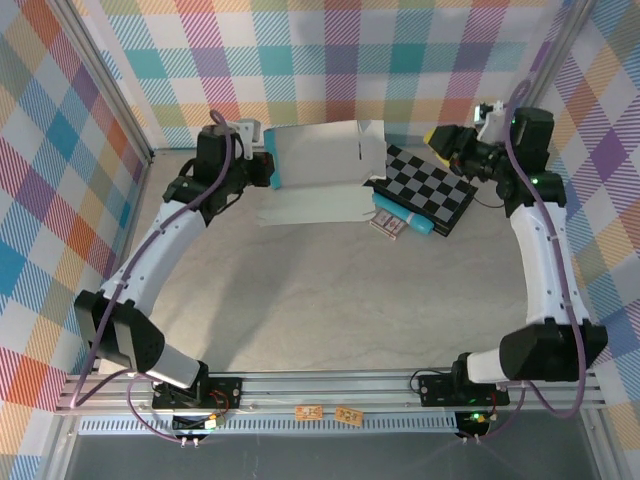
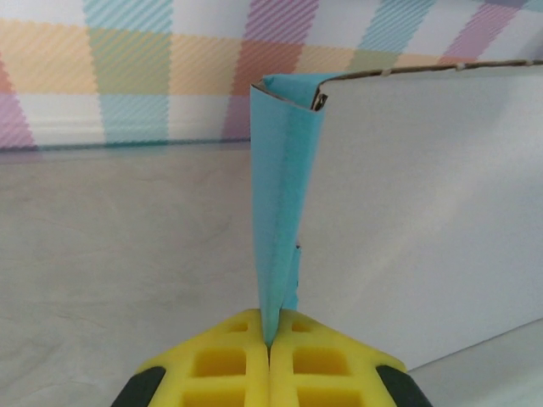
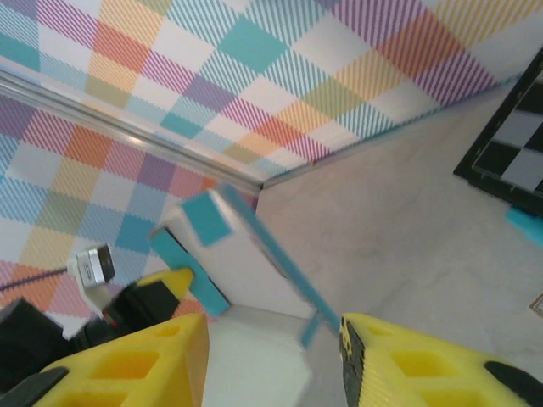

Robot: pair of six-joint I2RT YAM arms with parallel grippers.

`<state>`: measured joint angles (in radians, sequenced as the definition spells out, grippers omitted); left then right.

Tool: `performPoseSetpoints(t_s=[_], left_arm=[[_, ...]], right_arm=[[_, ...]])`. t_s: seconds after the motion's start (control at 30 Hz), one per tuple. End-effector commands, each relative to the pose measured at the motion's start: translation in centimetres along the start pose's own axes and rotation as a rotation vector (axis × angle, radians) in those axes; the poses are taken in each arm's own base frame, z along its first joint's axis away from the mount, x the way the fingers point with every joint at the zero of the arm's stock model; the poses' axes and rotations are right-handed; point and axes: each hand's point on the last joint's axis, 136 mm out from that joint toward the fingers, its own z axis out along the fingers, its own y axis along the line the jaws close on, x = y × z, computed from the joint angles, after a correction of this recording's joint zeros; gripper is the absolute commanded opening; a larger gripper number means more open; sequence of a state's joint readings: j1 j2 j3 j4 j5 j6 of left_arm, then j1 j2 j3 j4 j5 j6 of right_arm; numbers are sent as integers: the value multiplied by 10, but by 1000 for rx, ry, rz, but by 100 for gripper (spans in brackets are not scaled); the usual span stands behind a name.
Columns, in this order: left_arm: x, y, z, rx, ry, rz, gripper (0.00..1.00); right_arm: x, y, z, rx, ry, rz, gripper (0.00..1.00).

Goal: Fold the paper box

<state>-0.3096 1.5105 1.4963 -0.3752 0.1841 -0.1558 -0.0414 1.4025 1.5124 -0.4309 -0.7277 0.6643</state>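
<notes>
While my left gripper (image 2: 270, 337) clamps the paper box (image 2: 424, 203) by its teal edge, I see the right gripper (image 3: 273, 348) fingers apart, empty.

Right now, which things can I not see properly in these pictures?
Top view: the small printed item beside the teal tube is too small to identify.
Right wrist view: the checkerboard is cut off by the right edge.
Left wrist view: the paper box runs past the right edge.
</notes>
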Motion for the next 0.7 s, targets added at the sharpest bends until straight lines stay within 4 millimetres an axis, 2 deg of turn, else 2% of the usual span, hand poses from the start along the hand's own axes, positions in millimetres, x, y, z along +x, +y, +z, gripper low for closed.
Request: performPoseSetpoints(t_s=[0.0, 0.1, 0.17, 0.3, 0.47, 0.67], left_arm=[[-2, -26, 1, 218, 62, -74, 0], [-3, -23, 7, 269, 73, -127, 0], [-1, -25, 10, 294, 83, -130, 0], [2, -30, 16, 338, 99, -152, 0], [6, -30, 21, 343, 109, -166, 0], [8, -30, 20, 341, 115, -170, 0]], right_arm=[[15, 12, 15, -248, 140, -99, 43], [24, 7, 25, -322, 223, -95, 41], [23, 7, 26, -328, 225, -123, 41], [20, 17, 30, -363, 253, -149, 40], [35, 23, 49, -373, 340, -154, 37], [40, 36, 52, -385, 352, -176, 37]])
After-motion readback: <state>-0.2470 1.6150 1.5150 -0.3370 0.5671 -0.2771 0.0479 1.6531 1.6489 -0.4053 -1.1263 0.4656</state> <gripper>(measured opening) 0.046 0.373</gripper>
